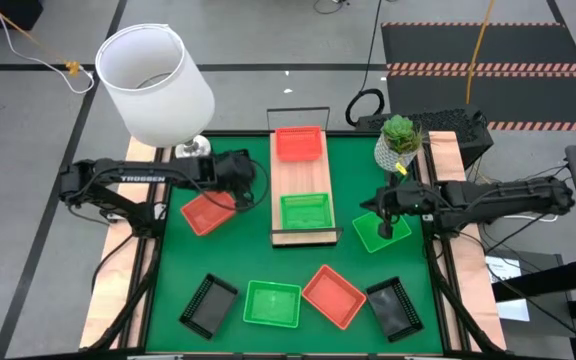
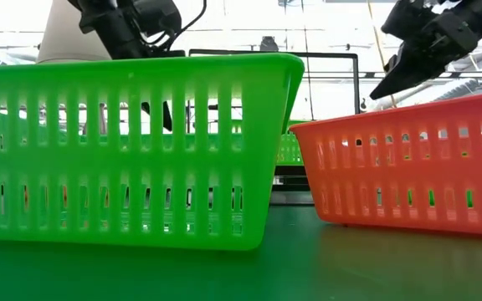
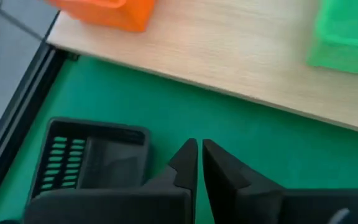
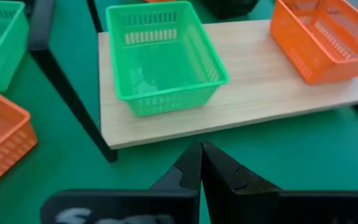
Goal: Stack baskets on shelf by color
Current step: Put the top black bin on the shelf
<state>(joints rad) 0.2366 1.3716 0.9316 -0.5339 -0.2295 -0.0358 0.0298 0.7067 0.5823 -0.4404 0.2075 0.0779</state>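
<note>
The light-wood shelf (image 1: 303, 185) lies mid-table with an orange basket (image 1: 299, 143) on its far end and a green basket (image 1: 305, 212) on its near end. My left gripper (image 3: 199, 155) hovers shut over the mat left of the shelf, beside a black basket (image 3: 92, 162) and above an orange basket (image 1: 206, 214). Right of the shelf, my right gripper (image 1: 387, 226) is shut and raised over another green basket (image 1: 373, 234) that rests on the mat. Its wrist view faces the shelf (image 4: 260, 93). Neither gripper holds anything.
Along the near edge lie a black basket (image 1: 208, 305), a green one (image 1: 272, 303), an orange one (image 1: 333, 296) and a black one (image 1: 393, 307). A white lamp (image 1: 158, 80) stands far left and a potted plant (image 1: 400, 140) far right. The shelf's middle is bare wood.
</note>
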